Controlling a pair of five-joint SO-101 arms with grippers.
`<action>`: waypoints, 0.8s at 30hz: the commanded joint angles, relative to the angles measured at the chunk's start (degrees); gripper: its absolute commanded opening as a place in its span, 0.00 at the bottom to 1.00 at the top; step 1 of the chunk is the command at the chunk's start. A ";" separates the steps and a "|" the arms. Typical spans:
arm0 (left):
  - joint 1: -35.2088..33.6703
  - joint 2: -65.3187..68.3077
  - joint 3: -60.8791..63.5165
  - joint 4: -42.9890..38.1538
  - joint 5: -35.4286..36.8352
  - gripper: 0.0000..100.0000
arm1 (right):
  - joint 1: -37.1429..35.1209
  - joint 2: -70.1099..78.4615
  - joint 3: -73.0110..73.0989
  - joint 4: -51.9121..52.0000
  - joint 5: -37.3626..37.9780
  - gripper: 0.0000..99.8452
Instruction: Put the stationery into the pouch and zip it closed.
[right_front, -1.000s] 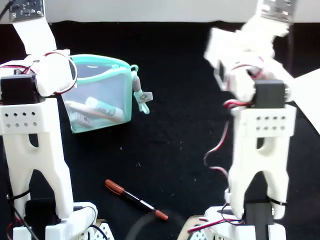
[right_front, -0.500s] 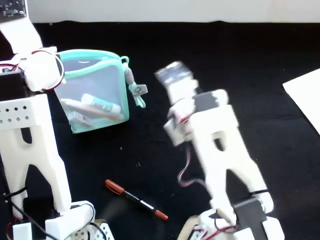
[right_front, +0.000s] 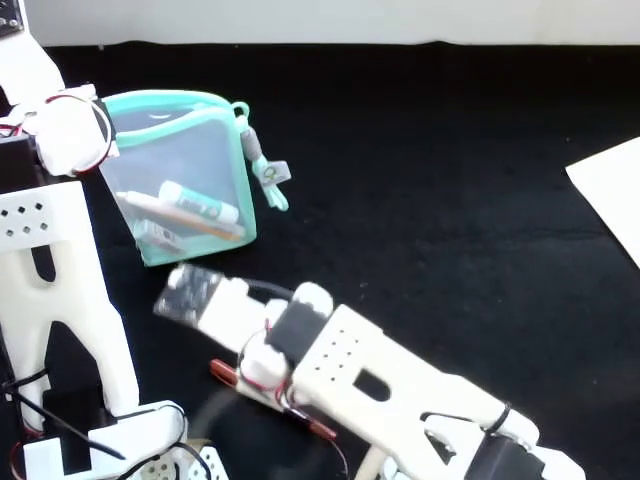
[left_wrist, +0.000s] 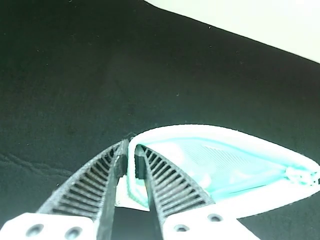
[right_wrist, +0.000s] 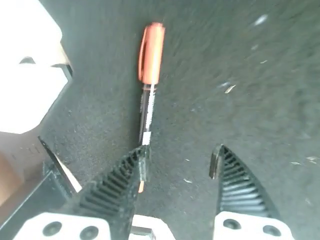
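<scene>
Change: the right arm is swinging down from its upright stand at the right and is now lying low across the front of the worktop (right_front: 430, 170); the pouch (right_front: 185, 165) is shifting a little toward the left arm; the pen (right_front: 226, 373) is staying put.
Right hand (right_wrist: 179, 167): fingers are standing wide apart, gripping nothing, hovering just over the pen (right_wrist: 148, 75); the pen's plain end is lying at one fingertip (right_wrist: 143, 162), and the orange cap is pointing away from the hand.
Left hand (left_wrist: 129, 165): fingers are sitting narrow, pinching the pouch's rim (left_wrist: 215, 137) between them.
Pouch: it is standing at the rear left of the worktop, held up by the left arm, with its mouth gaping open; the zip pull (right_front: 270, 175) is hanging down its side.
Inside pouch: a glue stick (right_front: 198, 205) and a pale stick (right_front: 185, 220) are lying slanted near the bottom.
Pen: it is lying flat at the front, partly under the right arm, well apart from the pouch.
Other: a white sheet (right_front: 612, 195) is showing at the right edge.
</scene>
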 joint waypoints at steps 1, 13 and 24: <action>-0.75 -0.04 0.40 -0.18 0.26 0.01 | -1.01 -1.98 8.57 -8.04 -0.44 0.20; -0.75 0.04 0.40 -0.18 0.26 0.01 | -6.55 -1.89 22.37 -27.21 -11.69 0.33; -0.57 0.04 0.40 -0.09 0.26 0.01 | -6.46 -1.71 33.71 -36.79 -11.96 0.33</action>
